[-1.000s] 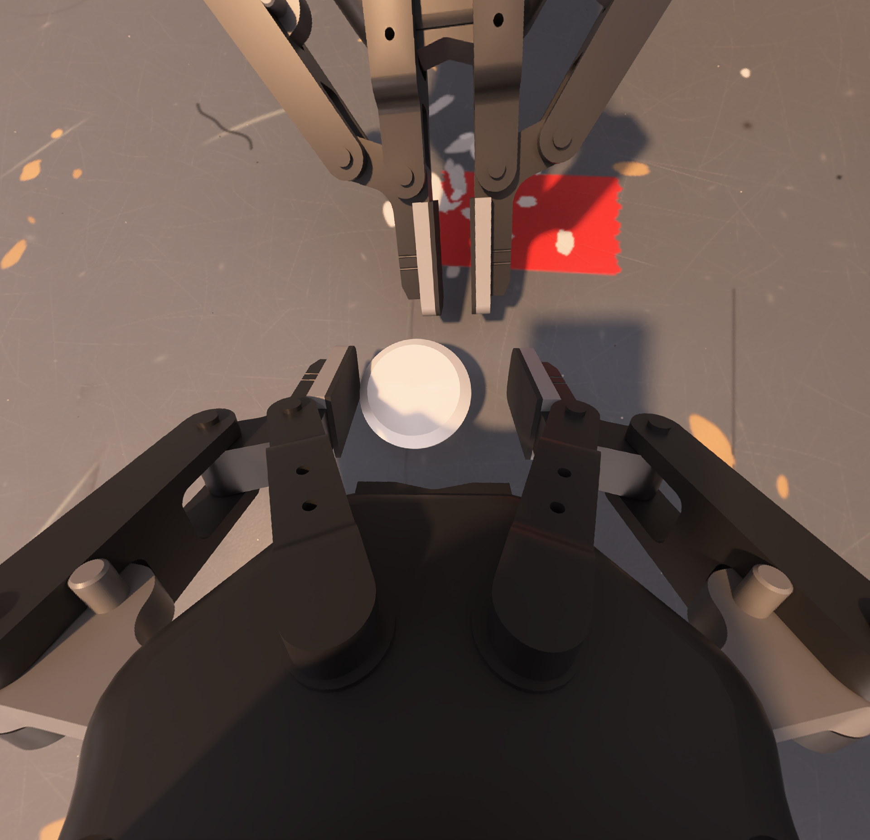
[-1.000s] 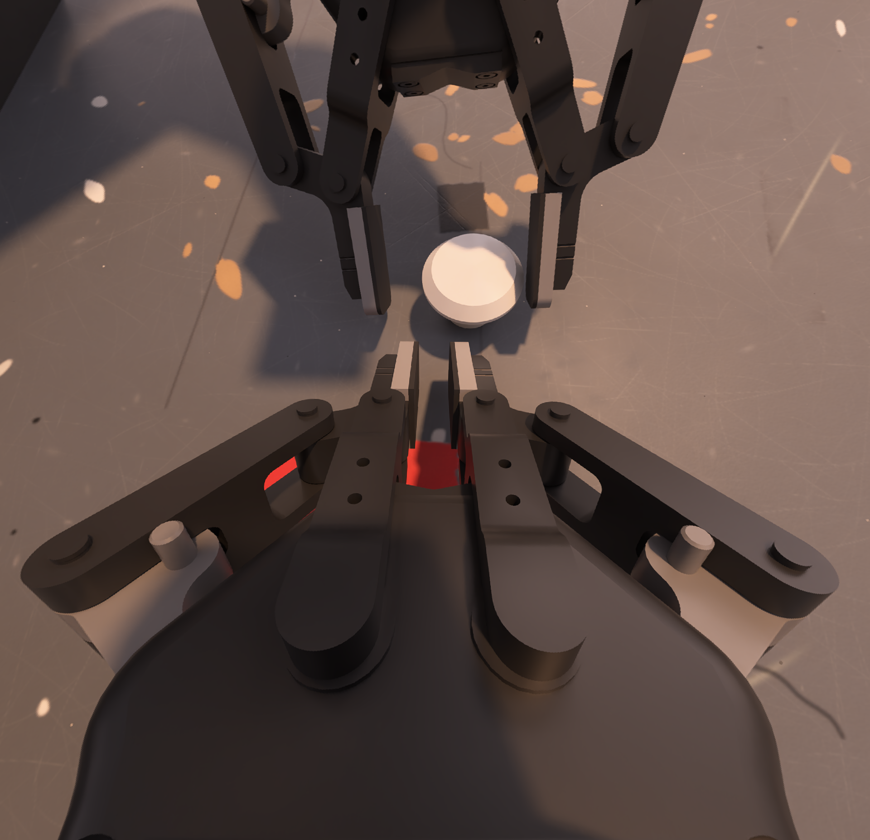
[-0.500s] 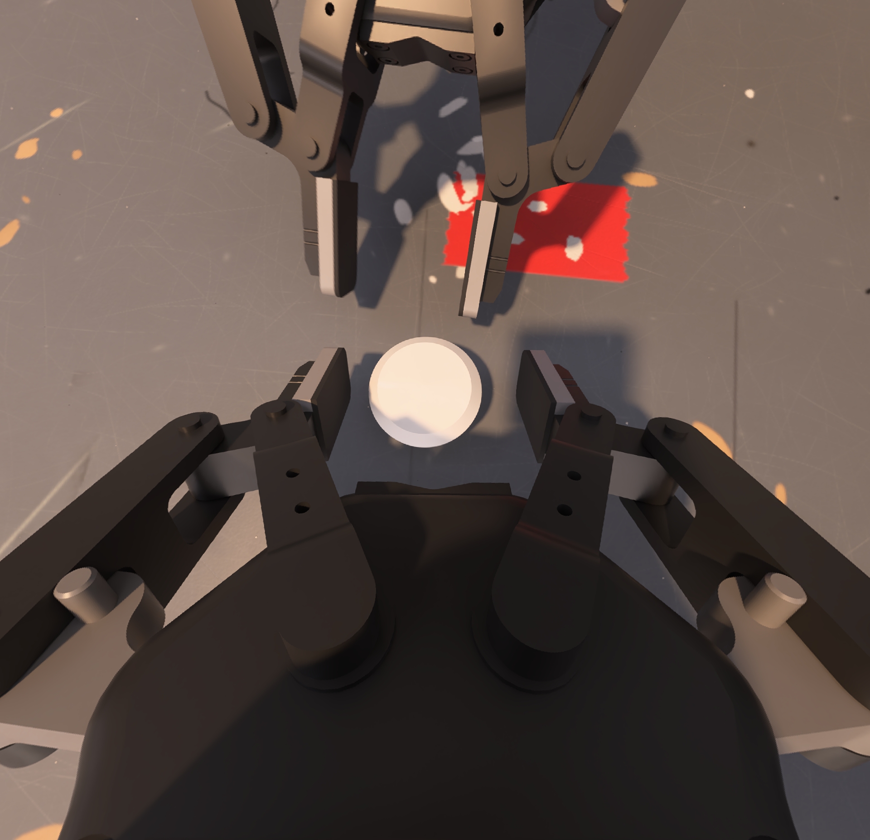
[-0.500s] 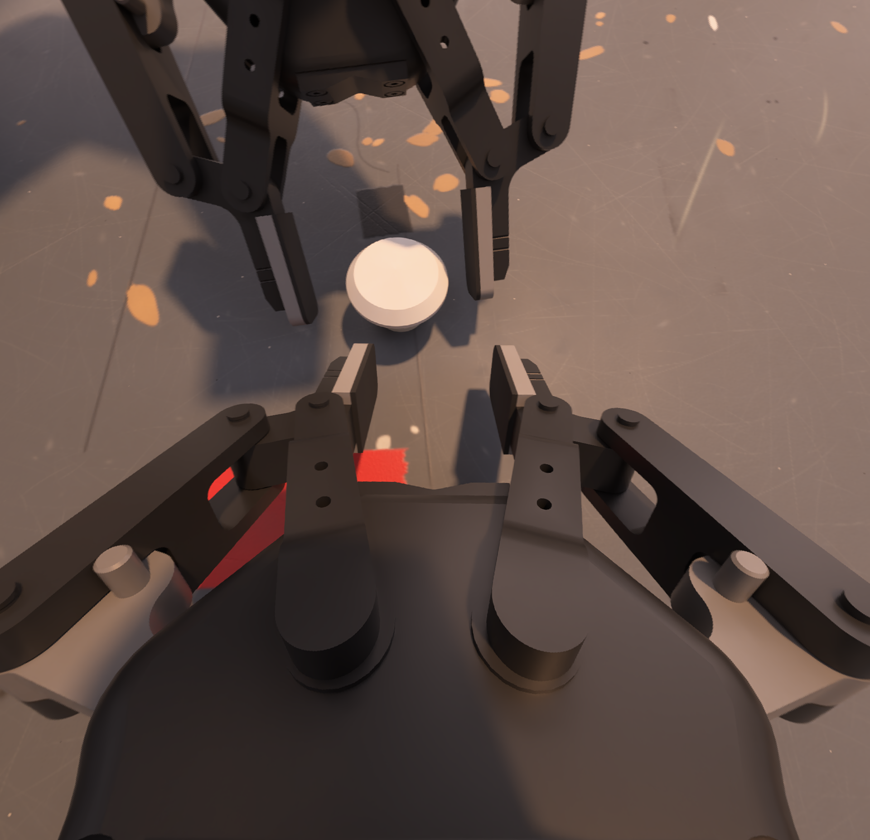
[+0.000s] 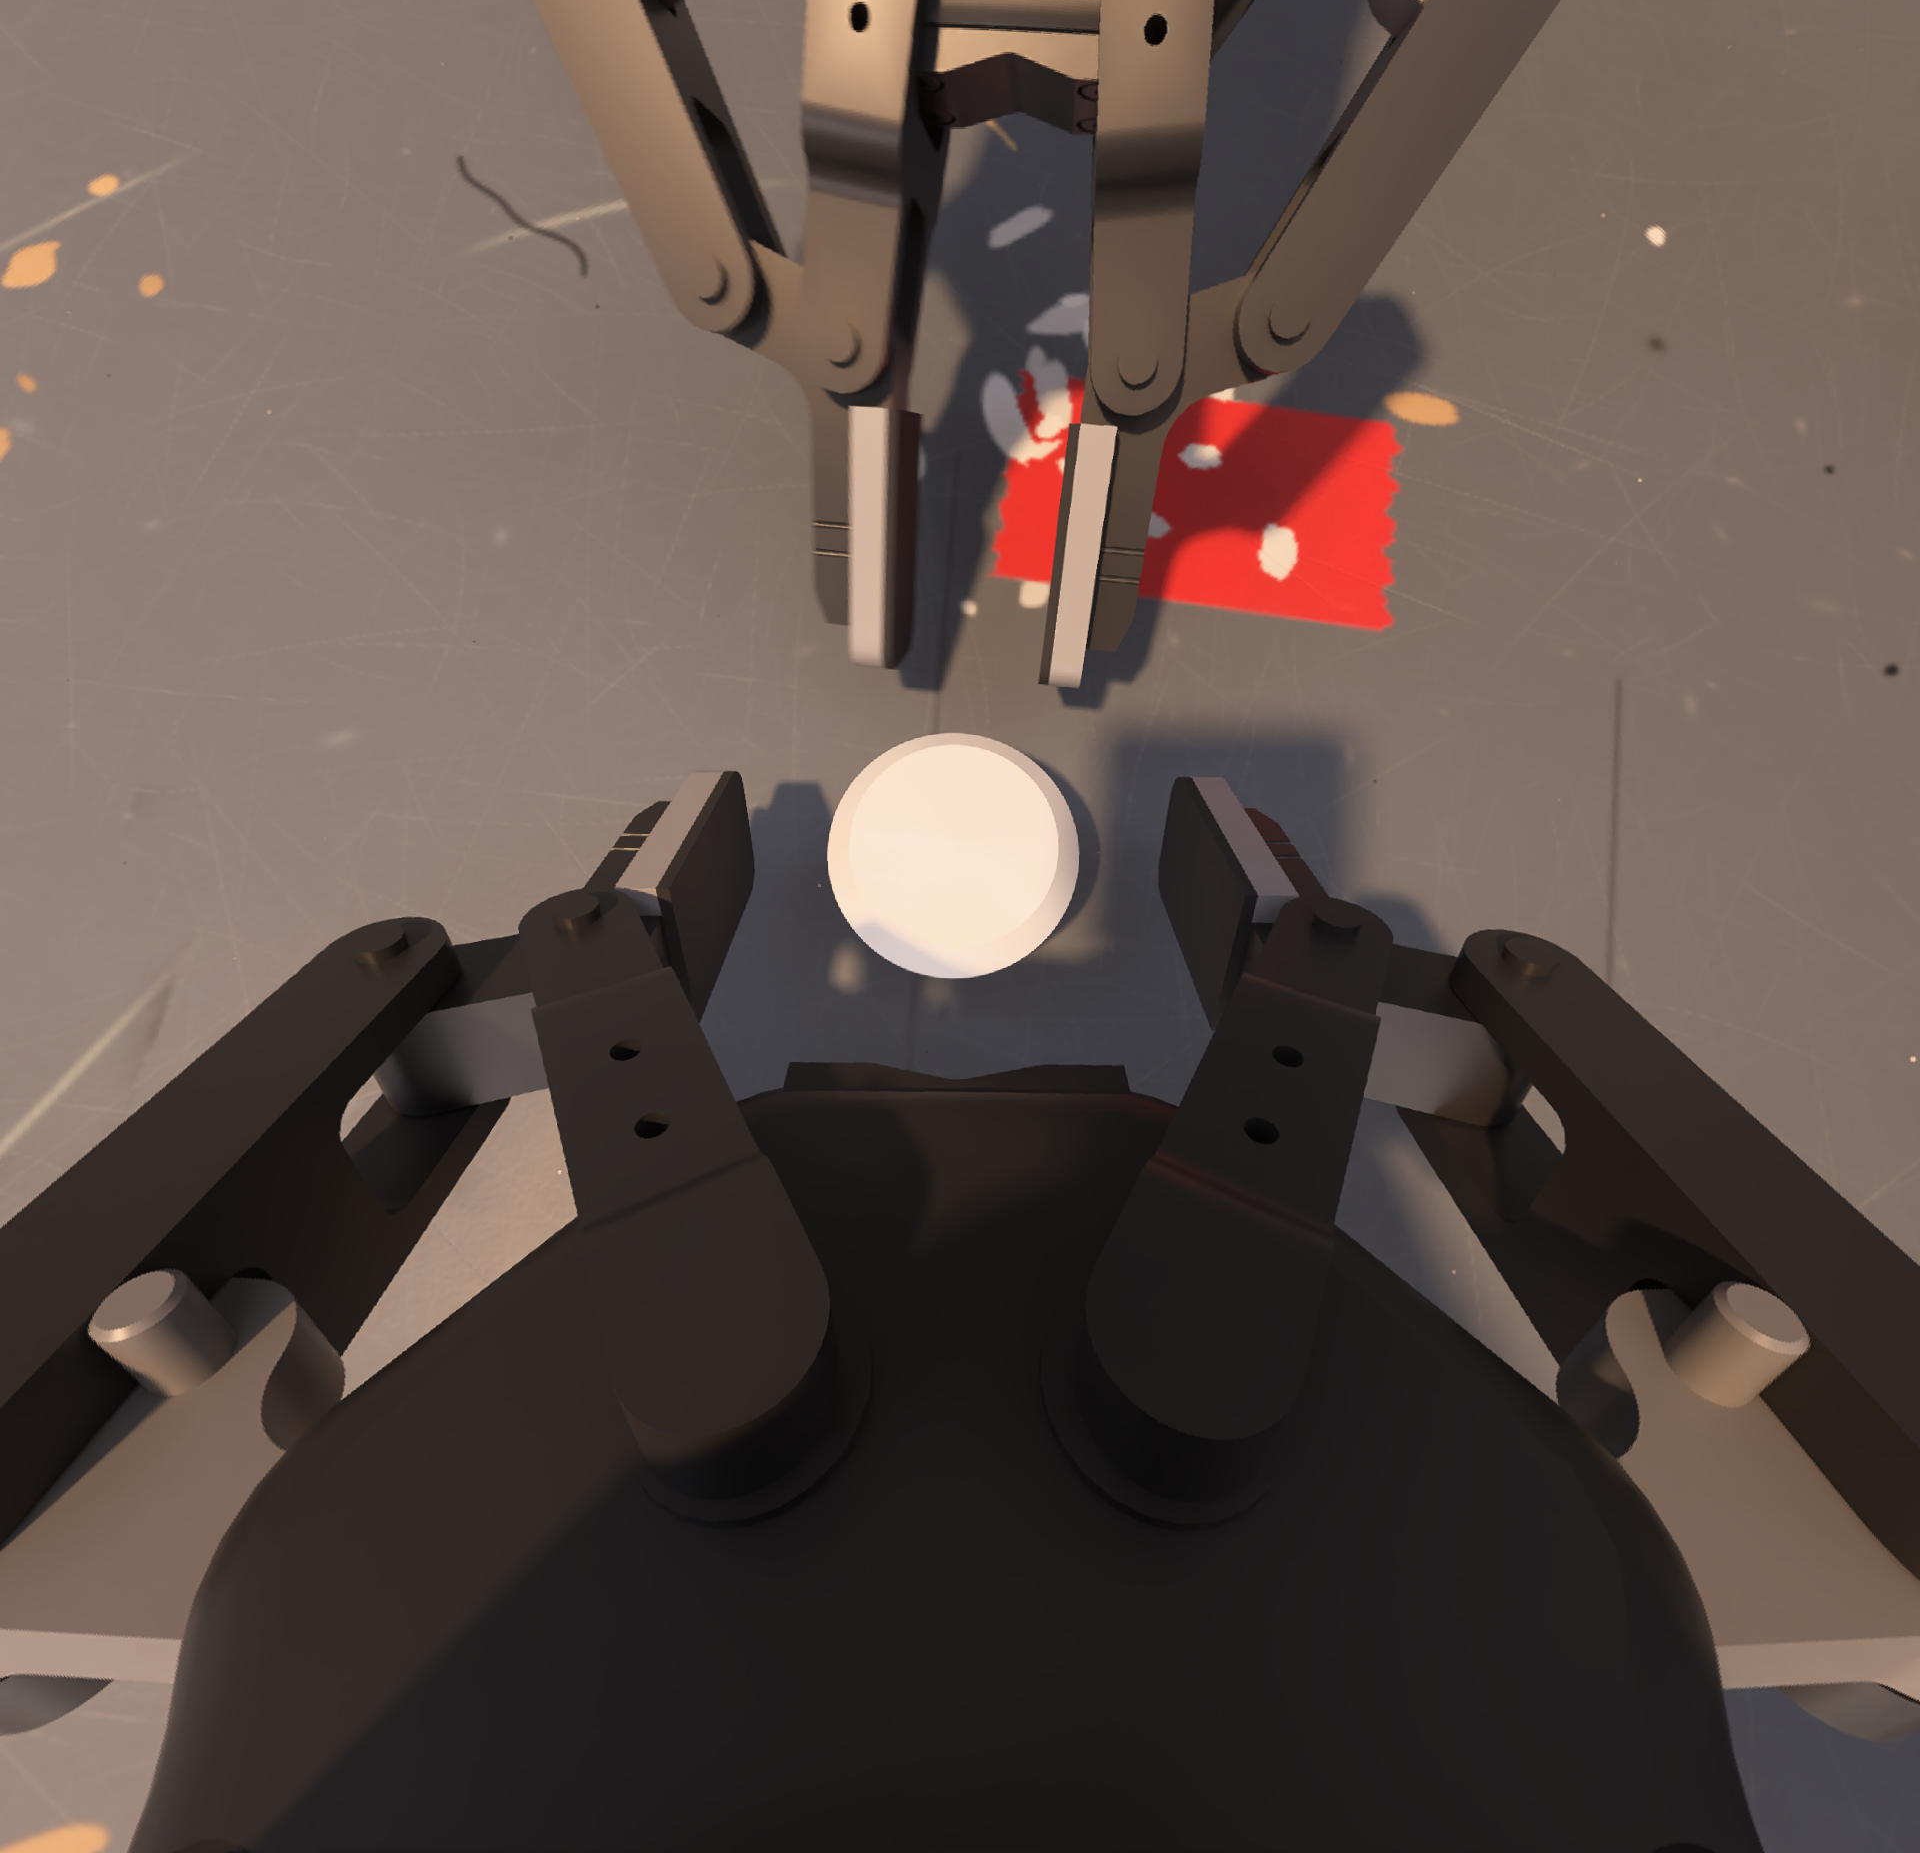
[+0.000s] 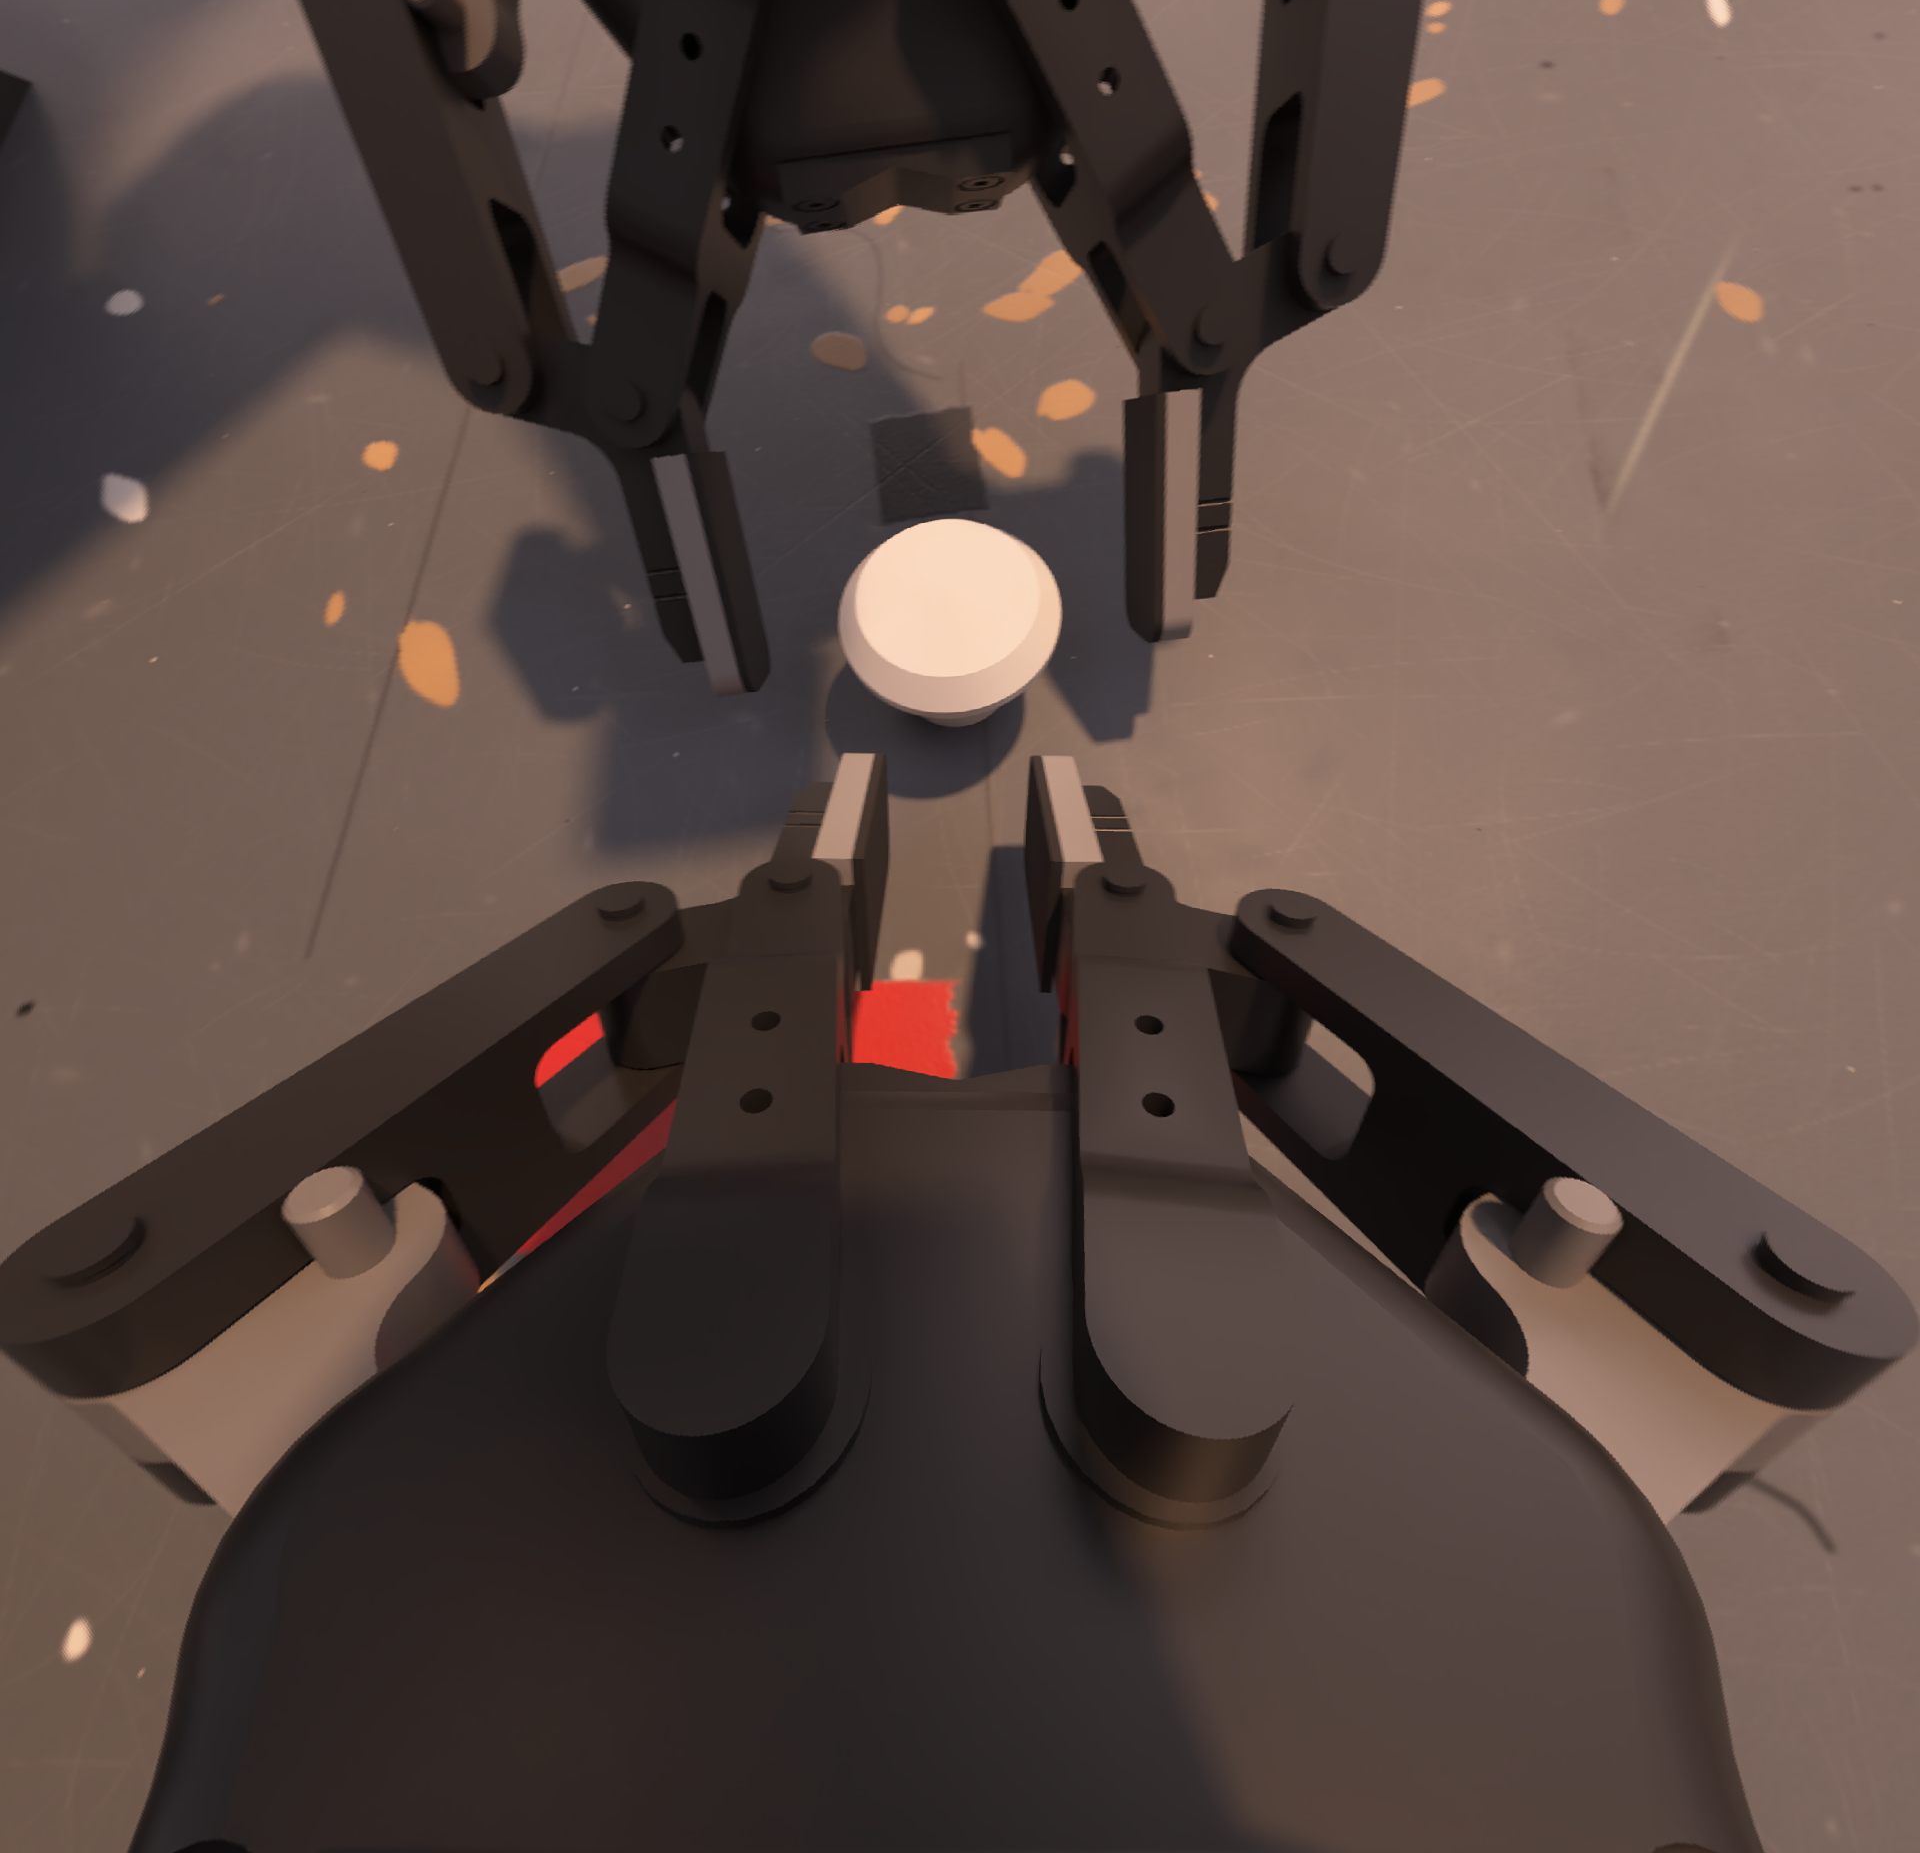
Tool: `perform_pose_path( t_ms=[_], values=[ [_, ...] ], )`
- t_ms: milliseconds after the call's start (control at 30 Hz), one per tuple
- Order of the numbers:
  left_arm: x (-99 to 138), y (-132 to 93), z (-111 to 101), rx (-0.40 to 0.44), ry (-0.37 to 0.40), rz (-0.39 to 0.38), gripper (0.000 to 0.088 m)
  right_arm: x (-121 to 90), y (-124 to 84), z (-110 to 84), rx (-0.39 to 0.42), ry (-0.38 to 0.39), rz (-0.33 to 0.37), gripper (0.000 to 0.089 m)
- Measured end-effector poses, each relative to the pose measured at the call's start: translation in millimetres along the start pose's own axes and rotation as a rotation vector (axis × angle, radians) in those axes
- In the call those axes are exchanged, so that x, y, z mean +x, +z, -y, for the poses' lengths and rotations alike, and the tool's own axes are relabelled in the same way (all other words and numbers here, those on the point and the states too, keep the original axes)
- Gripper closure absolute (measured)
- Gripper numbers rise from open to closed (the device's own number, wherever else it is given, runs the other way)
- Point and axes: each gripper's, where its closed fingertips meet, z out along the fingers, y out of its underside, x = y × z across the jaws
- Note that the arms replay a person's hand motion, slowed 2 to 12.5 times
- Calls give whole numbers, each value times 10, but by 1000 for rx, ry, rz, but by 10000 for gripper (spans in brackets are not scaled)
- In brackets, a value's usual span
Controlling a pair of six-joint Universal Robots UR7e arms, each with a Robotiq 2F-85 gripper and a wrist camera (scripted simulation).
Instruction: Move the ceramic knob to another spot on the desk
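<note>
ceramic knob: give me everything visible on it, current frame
The ceramic knob is off-white and glossy, mushroom-shaped: a round, nearly flat cap with a bevelled rim over a narrower foot. It stands upright on the scratched grey desk, foot down. It sits between the left gripper's open fingers, gaps on both sides. The right gripper is just short of it. Nothing but the desk touches it.

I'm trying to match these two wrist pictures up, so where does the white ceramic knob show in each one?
Left wrist view: the ceramic knob sits at centre, between the open left gripper fingers.
Right wrist view: the knob lies above centre, just beyond the right gripper, which is partly open.
Shared landmark: the red patch on the desk, mostly hidden under the right gripper.
</note>
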Motion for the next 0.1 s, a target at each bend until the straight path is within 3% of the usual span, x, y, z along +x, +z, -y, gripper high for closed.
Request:
perform_pose_path(
  t_ms=[100],
  values=[
    [4,-2,-1,1,7,1,187,-77,-6,-15,-6,-16,41,784]
  ],
)
